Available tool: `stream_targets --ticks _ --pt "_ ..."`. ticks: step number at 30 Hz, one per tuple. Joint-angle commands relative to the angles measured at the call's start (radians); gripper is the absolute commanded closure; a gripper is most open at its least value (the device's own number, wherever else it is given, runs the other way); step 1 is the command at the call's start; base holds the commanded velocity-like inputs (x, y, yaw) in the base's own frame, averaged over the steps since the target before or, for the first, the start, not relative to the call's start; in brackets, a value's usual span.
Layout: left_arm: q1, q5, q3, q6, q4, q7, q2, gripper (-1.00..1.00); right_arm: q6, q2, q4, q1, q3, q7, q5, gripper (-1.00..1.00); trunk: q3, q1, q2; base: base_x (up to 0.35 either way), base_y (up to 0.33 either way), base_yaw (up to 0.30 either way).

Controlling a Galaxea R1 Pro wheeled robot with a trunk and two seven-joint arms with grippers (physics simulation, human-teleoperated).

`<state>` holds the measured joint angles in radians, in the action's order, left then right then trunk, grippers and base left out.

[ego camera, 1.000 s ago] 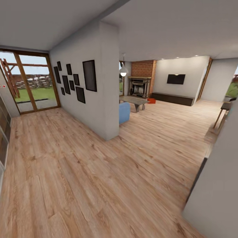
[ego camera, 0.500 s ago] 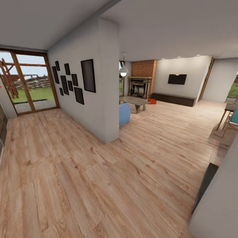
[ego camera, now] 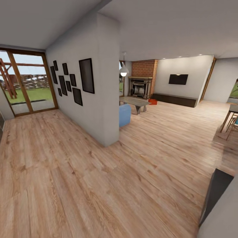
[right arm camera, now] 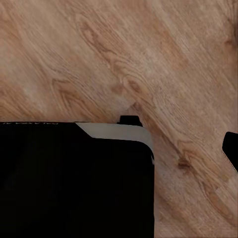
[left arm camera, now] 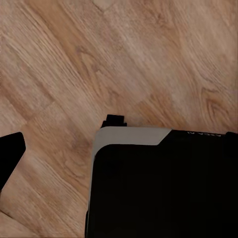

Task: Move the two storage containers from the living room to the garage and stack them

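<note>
Far ahead in the head view lies the living room, with its brick fireplace (ego camera: 141, 82), black wall screen (ego camera: 178, 79) and long dark low cabinet (ego camera: 177, 99). A small orange-red patch, one storage container (ego camera: 152, 101), sits on the wood floor between the fireplace and the cabinet. An end of the blue sofa (ego camera: 124, 114) pokes out from behind the partition wall. Both wrist views look down on light wood planks (left arm camera: 148, 54) and the black, grey-edged body of my base (right arm camera: 74, 183).
A white partition wall (ego camera: 102, 99) hung with black frames juts into the middle. Glass doors (ego camera: 24, 82) stand at the far left. A grey wall corner (ego camera: 224, 215) with a dark panel is close at the lower right. A low table (ego camera: 134, 101) and a dining table (ego camera: 231, 114) stand farther on.
The camera has rolled forward: the partition wall looms larger, the grey corner at lower right has slid outward, and the glass doors have drifted left. Nothing in the rooms has moved.
</note>
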<state>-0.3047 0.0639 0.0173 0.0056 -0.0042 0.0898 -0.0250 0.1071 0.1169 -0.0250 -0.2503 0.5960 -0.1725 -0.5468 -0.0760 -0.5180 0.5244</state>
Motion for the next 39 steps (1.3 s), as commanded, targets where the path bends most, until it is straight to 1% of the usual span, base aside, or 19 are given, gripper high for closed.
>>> stream_targets --ticks 1,17,39 --pt "-0.001 0.007 0.001 0.001 0.0 0.002 0.0 -1.0 0.005 0.001 -0.003 -0.001 0.008 -0.001 -0.009 -1.0 -0.002 -0.001 0.002 0.323 0.0 0.0" --pt "-0.001 0.007 0.001 0.001 0.0 0.002 -0.001 -1.0 0.005 0.001 -0.001 -0.001 0.008 -0.001 -0.01 -1.0 -0.002 -0.001 0.002 0.323 0.0 -0.013" --pt "-0.001 0.007 0.001 0.001 0.0 0.002 -0.001 -1.0 0.005 0.001 -0.001 -0.001 0.008 -0.001 -0.01 -1.0 -0.002 -0.001 0.002 0.323 0.0 -0.233"
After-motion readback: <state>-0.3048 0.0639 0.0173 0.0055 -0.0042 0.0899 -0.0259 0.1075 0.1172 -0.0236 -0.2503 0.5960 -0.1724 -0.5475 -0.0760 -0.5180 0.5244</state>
